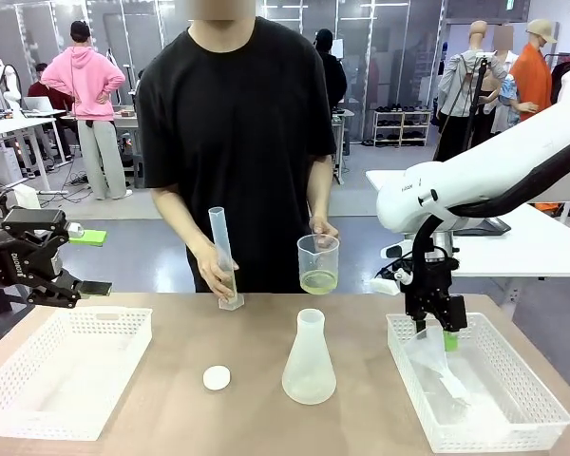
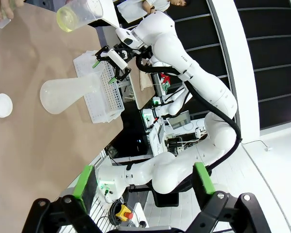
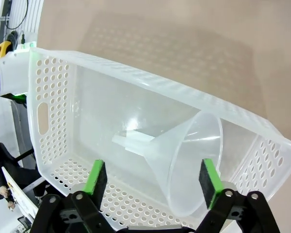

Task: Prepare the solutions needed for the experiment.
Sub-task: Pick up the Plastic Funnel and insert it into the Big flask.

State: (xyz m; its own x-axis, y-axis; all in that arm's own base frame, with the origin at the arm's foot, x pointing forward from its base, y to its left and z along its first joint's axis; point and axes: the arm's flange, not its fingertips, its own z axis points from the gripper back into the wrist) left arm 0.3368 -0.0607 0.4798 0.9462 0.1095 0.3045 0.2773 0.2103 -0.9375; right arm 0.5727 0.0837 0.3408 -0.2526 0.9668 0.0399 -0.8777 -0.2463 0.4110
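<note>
Solutions (image 1: 318,281): a shallow pale yellow-green layer in the clear beaker (image 1: 318,253), held above the table (image 1: 171,380) by the person's hand (image 1: 322,228), beyond the flask (image 1: 309,366). The liquid will slosh, so handle it only via the beaker, which is probably light, smooth and slippery; grip mid-wall and keep it upright. Left gripper (image 2: 143,180) is wide open and empty. Right gripper (image 3: 153,177) is open, jaws astride the funnel (image 3: 194,160) in the basket (image 3: 53,97), not clamped.

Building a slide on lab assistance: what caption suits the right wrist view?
Right tool open astride the wide mouth of a clear funnel lying in a white perforated basket.
</note>
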